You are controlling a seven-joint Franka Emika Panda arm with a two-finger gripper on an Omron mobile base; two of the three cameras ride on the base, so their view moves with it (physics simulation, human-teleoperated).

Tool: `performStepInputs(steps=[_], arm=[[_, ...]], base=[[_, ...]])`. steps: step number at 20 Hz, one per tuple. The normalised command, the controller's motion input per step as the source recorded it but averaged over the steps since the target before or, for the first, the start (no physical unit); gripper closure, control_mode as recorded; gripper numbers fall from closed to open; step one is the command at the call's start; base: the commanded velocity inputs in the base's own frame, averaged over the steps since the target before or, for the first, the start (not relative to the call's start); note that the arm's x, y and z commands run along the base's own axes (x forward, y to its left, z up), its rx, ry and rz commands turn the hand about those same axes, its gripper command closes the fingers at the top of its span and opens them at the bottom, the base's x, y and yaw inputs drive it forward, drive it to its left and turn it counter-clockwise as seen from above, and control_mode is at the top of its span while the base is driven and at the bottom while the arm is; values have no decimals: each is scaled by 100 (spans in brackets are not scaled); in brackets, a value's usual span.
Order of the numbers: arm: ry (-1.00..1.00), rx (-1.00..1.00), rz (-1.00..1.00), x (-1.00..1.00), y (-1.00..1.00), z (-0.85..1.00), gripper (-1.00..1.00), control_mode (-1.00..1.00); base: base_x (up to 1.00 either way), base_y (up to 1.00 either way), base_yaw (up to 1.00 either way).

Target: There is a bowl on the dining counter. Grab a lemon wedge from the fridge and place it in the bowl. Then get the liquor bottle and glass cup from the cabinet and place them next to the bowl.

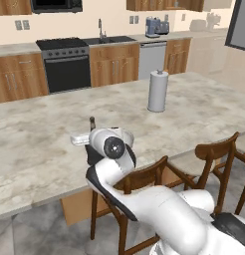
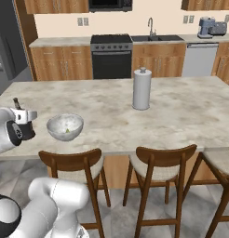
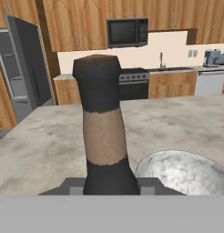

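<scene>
My gripper is shut on the liquor bottle, whose dark cap and tan neck band rise upright between the fingers. The grey marbled bowl stands on the dining counter near its front edge, with the small lemon wedge inside. The gripper holds the bottle just left of the bowl, and the bottle's cap pokes up above the hand. In the left base view the bottle top shows above the wrist, and the bowl is mostly hidden behind the arm. The bottle's base is hidden.
A white paper towel roll stands mid-counter. Wooden chairs line the counter's near side. The fridge, stove and sink lie along the far wall.
</scene>
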Motion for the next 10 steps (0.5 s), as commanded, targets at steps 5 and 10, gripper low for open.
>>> performStepInputs(steps=[5, 10], arm=[[0, 0, -3, 41, 15, -21, 100, -100], [0, 0, -5, 32, 11, -11, 100, -100]], base=[[0, 0, 0], [0, 0, 0]])
